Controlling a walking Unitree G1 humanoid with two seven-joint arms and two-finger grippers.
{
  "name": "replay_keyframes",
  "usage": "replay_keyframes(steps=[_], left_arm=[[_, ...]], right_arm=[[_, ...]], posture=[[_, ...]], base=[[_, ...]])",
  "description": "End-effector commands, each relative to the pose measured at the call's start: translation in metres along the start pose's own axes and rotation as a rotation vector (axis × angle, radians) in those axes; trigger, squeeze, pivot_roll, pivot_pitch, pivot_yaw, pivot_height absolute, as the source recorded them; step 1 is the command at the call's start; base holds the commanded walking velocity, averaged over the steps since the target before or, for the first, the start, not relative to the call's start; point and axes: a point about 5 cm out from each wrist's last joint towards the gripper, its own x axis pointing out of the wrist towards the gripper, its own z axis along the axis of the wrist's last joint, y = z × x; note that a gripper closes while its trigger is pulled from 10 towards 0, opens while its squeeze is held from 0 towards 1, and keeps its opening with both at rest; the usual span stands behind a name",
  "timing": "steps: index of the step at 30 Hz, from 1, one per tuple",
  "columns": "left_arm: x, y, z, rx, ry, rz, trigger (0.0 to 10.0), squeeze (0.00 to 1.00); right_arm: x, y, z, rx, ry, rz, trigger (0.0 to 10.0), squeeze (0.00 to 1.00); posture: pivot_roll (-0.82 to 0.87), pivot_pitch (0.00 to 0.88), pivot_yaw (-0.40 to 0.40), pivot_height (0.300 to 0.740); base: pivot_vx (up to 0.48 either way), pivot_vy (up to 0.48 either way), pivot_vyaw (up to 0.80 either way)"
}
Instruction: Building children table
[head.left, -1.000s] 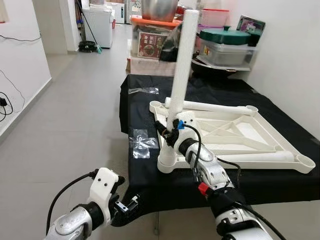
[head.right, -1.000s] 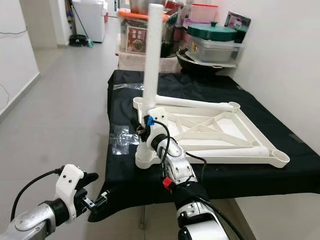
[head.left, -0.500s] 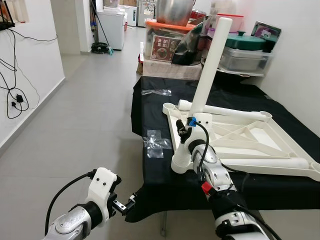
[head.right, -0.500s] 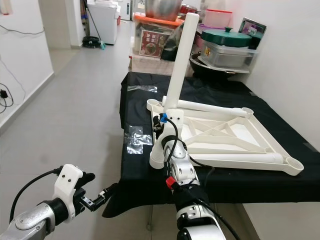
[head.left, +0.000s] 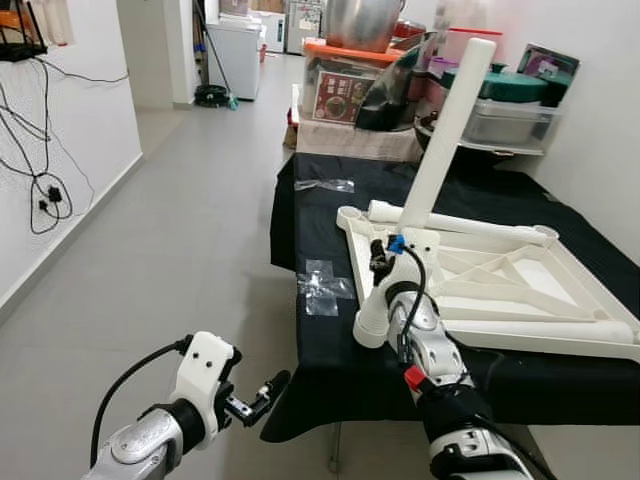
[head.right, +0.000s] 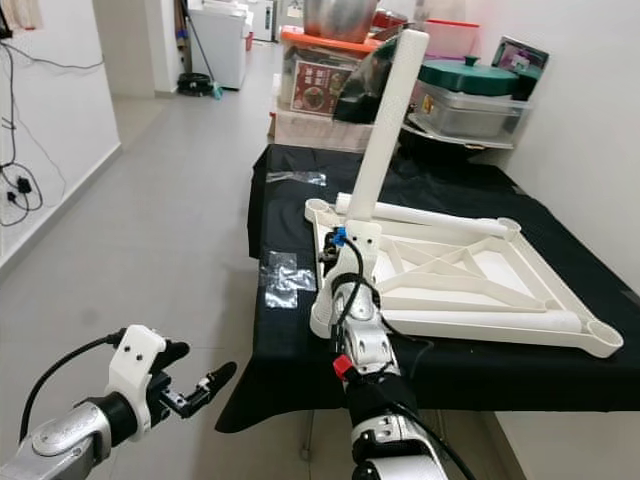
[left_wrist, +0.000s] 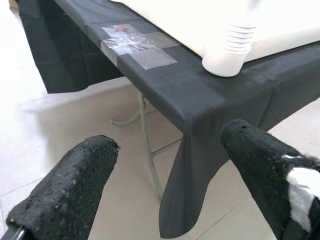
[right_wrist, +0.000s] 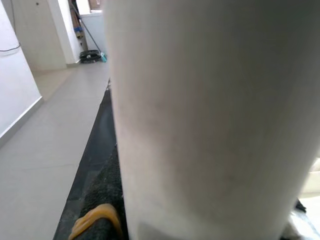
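A white child's table top (head.left: 520, 262) lies upside down on a black-clothed table (head.left: 330, 345). One white table leg (head.left: 445, 130) stands in its near-left corner socket (head.left: 368, 328), leaning a little to the right. My right gripper (head.left: 385, 262) is shut on the leg's lower end, just above the socket. In the right wrist view the leg (right_wrist: 210, 110) sits right against a black finger (right_wrist: 102, 200). Two more white tubes lie along the far rim (head.left: 470, 222) and near rim (head.left: 540, 322). My left gripper (head.left: 262, 392) hangs open and holds nothing, low over the floor left of the table's near corner (left_wrist: 200, 125).
Strips of clear tape are stuck to the cloth near the left edge, another (head.left: 325, 185) farther back. Boxes, a steel pot (head.left: 350, 90) and a green-lidded tub (head.left: 500, 95) crowd the far end. A white wall runs on the right. Tiled floor (head.left: 180, 230) spreads out on the left.
The camera has moved, shifting the whole scene to the right. The upright leg now leans more to the right. My left gripper has drawn clear of the cloth's hanging corner.
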Motion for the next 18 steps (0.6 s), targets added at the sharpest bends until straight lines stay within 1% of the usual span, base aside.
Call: replay_keyframes(steps=[1,4,8,10,12,13,14,15,16,18], left_arm=[[0.001,0.002,0.0,0.003,-0.001,0.011,10.0,0.0],[0.002,0.003,0.0,0.007,-0.004,0.014,10.0,0.0],[0.002,0.003,0.0,0.007,-0.004,0.015,10.0,0.0],[0.002,0.003,0.0,0.007,-0.005,0.016,10.0,0.0],[0.003,0.003,0.0,0.007,-0.005,0.017,10.0,0.0],[0.003,0.003,0.0,0.007,-0.005,0.017,10.0,0.0],[0.004,0.003,0.001,0.007,-0.006,0.017,10.0,0.0],[0.004,0.003,0.001,0.006,-0.007,0.015,10.0,0.0],[0.004,0.003,0.001,0.006,-0.007,0.015,10.0,0.0],[0.005,0.003,0.001,0.006,-0.009,0.013,10.0,0.0]], right_arm=[[-0.006,-0.032,-0.035,-0.045,0.143,-0.155,10.0,0.0],[-0.007,-0.033,-0.034,-0.063,0.128,-0.187,10.0,0.0],[-0.007,-0.033,-0.034,-0.067,0.12,-0.191,10.0,0.0],[-0.007,-0.031,-0.032,-0.053,0.109,-0.176,10.0,0.0],[-0.004,-0.026,-0.024,0.003,0.065,-0.113,10.0,0.0],[-0.004,-0.026,-0.024,0.003,0.065,-0.113,10.0,0.0],[-0.003,-0.024,-0.019,0.028,0.047,-0.09,10.0,0.0],[-0.001,-0.024,-0.012,0.019,0.011,-0.08,10.0,0.0],[-0.001,-0.024,-0.012,0.019,0.011,-0.08,10.0,0.0],[0.002,-0.027,-0.004,0.007,-0.016,-0.087,10.0,0.0]], posture=[[0.08,0.0,-0.103,0.74],[0.08,0.0,-0.102,0.74],[0.08,0.0,-0.102,0.74],[0.08,0.0,-0.102,0.74],[0.08,0.0,-0.101,0.74],[0.08,0.0,-0.101,0.74],[0.08,0.0,-0.101,0.74],[0.08,0.0,-0.099,0.74],[0.08,0.0,-0.099,0.74],[0.07,0.0,-0.097,0.74]], base=[[0.0,0.0,0.0],[0.0,0.0,0.0],[0.0,0.0,0.0],[0.0,0.0,0.0],[0.0,0.0,0.0],[0.0,0.0,0.0],[0.0,0.0,0.0],[0.0,0.0,0.0],[0.0,0.0,0.0],[0.0,0.0,0.0]])
